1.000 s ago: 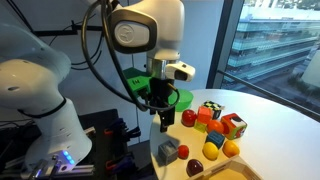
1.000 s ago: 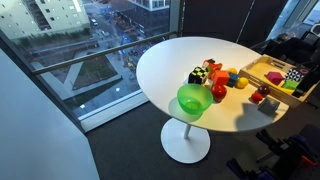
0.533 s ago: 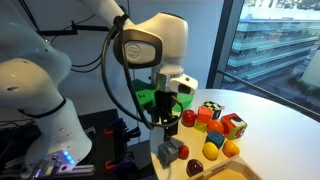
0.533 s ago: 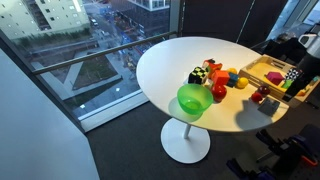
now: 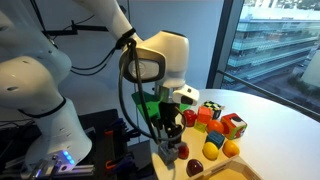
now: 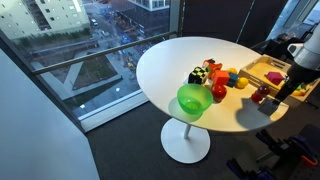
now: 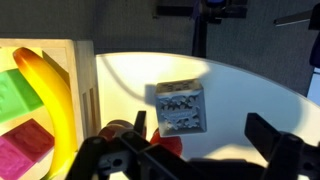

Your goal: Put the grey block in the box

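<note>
Fingers (image 7: 275, 145) spread wide over grey block (image 7: 180, 107), which sits just beside box (image 7: 86, 90).

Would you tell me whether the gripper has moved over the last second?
Yes. In an exterior view the gripper has dropped from level with the green bowl to just above the grey block.

A green bowl (image 6: 194, 100) is sitting on the round white table (image 6: 165, 58), toy fruits (image 6: 219, 91) and patterned cubes (image 6: 204, 72) are lying just beyond it, with the box (image 6: 262, 68) standing farther along.
</note>
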You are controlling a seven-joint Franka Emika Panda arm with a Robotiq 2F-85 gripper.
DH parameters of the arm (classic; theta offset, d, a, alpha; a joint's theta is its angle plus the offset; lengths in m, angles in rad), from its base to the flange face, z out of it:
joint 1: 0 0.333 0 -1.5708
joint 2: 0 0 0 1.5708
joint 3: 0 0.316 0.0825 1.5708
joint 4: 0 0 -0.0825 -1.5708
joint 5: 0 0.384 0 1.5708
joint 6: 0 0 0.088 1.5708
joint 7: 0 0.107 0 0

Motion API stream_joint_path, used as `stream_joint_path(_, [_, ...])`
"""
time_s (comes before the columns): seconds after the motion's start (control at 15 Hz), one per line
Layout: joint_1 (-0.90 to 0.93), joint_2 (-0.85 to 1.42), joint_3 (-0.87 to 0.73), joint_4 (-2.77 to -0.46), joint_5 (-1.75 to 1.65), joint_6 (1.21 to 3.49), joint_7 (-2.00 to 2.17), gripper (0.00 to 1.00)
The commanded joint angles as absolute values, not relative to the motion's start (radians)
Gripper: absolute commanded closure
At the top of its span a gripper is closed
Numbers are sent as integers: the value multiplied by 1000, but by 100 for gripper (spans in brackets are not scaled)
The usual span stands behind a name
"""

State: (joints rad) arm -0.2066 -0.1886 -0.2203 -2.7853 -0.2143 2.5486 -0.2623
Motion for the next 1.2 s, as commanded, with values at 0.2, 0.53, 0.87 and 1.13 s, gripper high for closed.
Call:
stream_joint_path(0.2, [-220,-80,-218,-2785,-278,2690,-262,0])
stream_joint_path(0.53, [-214,-13,-220,-2785,-269,2776,-268,0])
stream_joint_path(0.87, [-208,18,-217,-2784,-276,2811,-257,34])
stream_joint_path(1.13, [-207,-15,-220,-2773,-306,2759,-219,66])
